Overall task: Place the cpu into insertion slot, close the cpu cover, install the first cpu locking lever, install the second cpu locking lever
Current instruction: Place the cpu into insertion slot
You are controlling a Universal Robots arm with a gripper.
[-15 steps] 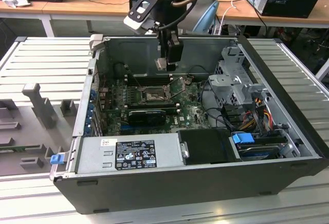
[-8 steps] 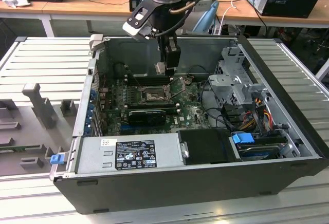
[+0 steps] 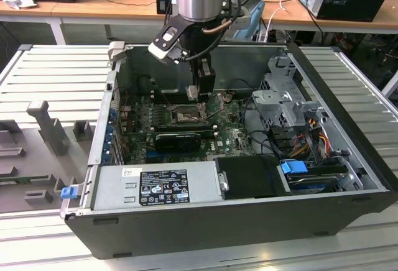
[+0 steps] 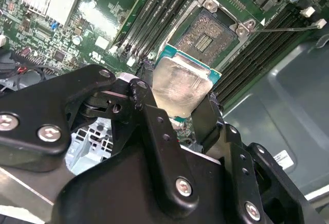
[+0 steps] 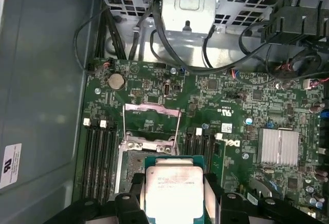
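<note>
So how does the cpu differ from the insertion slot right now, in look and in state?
The cpu has a smooth pale metal face; the insertion slot has a dark, pin-textured centre inside a silver rim. The cpu is clamped in the gripper, not seated; the insertion slot sits fixed in the green motherboard, uncovered and empty. Both are square and look similar in footprint.

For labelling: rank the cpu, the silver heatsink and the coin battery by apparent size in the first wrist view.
1. cpu: largest, though it is nearest the camera, which inflates it.
2. heatsink.
3. coin battery: smallest.
</note>
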